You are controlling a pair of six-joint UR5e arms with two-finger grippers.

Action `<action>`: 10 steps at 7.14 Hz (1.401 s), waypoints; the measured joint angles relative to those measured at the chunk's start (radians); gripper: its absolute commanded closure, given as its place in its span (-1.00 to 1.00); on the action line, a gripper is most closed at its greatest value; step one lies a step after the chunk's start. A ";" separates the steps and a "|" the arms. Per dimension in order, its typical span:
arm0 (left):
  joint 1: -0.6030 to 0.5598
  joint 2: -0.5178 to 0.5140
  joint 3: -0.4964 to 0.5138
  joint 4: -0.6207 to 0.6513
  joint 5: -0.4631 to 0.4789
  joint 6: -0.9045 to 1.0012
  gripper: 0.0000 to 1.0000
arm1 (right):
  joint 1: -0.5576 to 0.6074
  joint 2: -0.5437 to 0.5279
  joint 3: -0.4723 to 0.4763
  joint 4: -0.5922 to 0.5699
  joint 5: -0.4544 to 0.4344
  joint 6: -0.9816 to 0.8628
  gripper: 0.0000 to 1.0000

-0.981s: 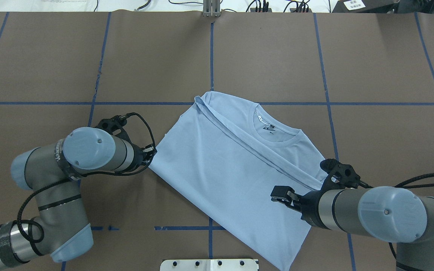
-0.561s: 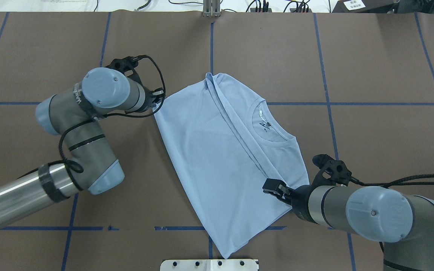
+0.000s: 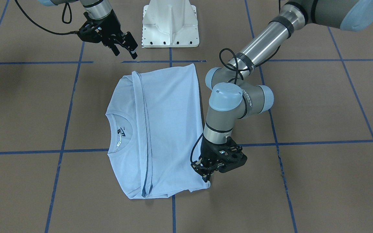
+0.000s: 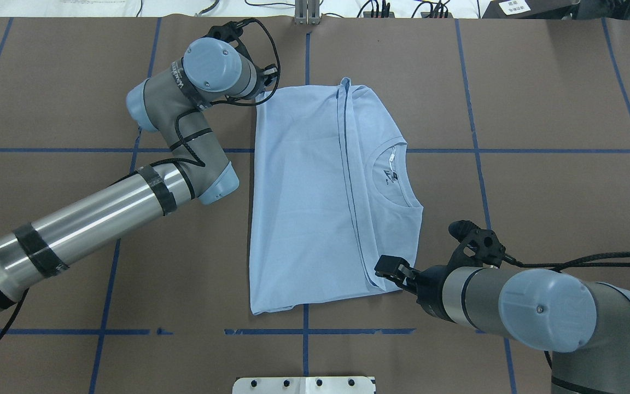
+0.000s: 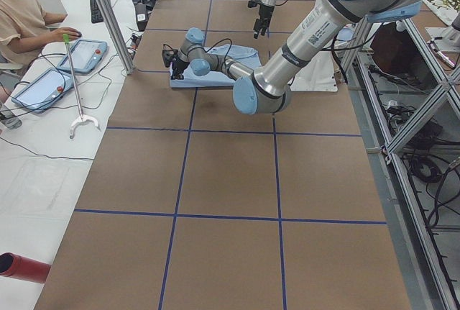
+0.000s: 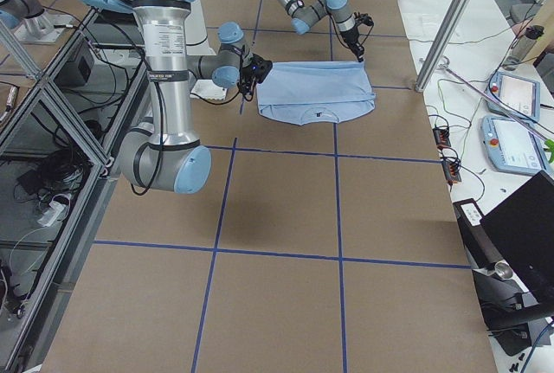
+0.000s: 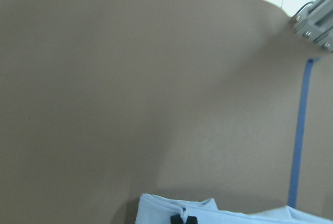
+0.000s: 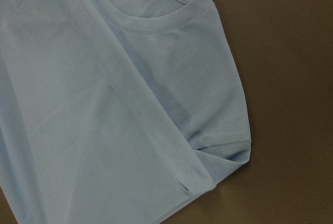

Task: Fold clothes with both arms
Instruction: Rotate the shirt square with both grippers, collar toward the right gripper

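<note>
A: Front view first. What's hard to see?
B: Both arms are cut off at the top edge. The light blue T-shirt (image 3: 170,129) lies flat on the brown counter (image 3: 319,106), one side folded over. The dark label (image 3: 121,132) is too small to read.
A: L pincer (image 3: 207,176)?
B: Tips pressed together, pinching the shirt's corner, low at the counter.
A: R pincer (image 3: 127,54)?
B: Spread wide & holds nothing. It's apart from the shirt, near the white base (image 3: 170,22).
A: Overhead view?
B: L pincer is mostly hidden under its own wrist, at the shirt's far left corner. R pincer hangs by the near right corner. Can't tell here if it touches.
A: Left side view?
B: Shirt is far & tiny, and the L arm covers part. A person sits at the top left, cut off.
A: Right side view?
B: Shirt shows better. Pincers too small to judge.
A: L wrist cam?
B: Blurry. Mostly counter & a blue tape line (image 7: 299,135). A bit of shirt is cut off at the bottom, w/ a small dark bit on it.
A: R wrist cam?
B: Shirt fills most of it: collar (image 8: 151,25), fold, one corner. Pincer tips are out of the pic.
</note>
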 measured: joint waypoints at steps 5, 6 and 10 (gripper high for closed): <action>-0.039 0.013 0.028 -0.111 0.001 0.076 0.12 | -0.004 0.008 -0.040 -0.011 -0.043 -0.009 -1.00; -0.041 0.095 -0.060 -0.152 -0.001 0.081 0.12 | -0.007 0.026 -0.070 -0.013 -0.041 -0.021 -1.00; -0.015 0.329 -0.344 -0.219 -0.043 0.065 0.13 | -0.015 0.235 -0.181 -0.266 -0.035 -0.423 -0.15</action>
